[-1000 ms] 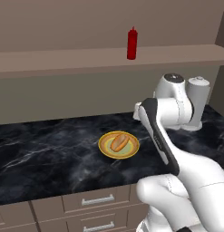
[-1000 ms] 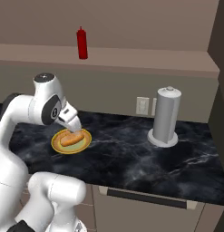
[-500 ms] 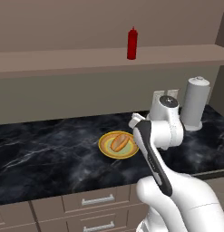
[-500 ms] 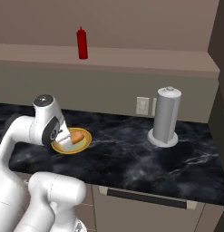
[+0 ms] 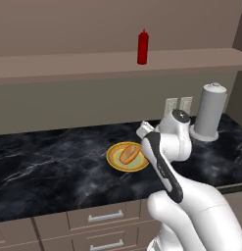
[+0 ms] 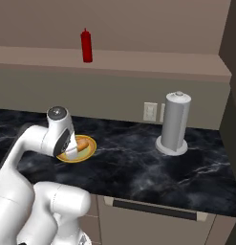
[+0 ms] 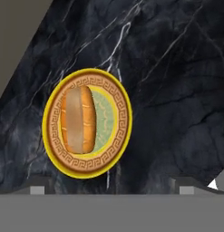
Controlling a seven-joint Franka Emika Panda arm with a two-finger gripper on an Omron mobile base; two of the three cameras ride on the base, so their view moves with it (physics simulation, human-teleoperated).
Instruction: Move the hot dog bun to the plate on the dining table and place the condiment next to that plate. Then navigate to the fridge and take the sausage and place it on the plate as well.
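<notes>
Bun, one oblong and glossy, is lying on one round yellow patterned plate; gripper jaws are standing wide apart.

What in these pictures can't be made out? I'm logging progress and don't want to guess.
- Plate, right base view: its left side is covered by the arm.
- Bun, right base view: partly behind the arm. The hand view shows it whole.
- End effector, hand view: just the fingertips rise at the bottom edge, standing wide apart.
- Red bottle on the shelf: too small to read any label.
</notes>
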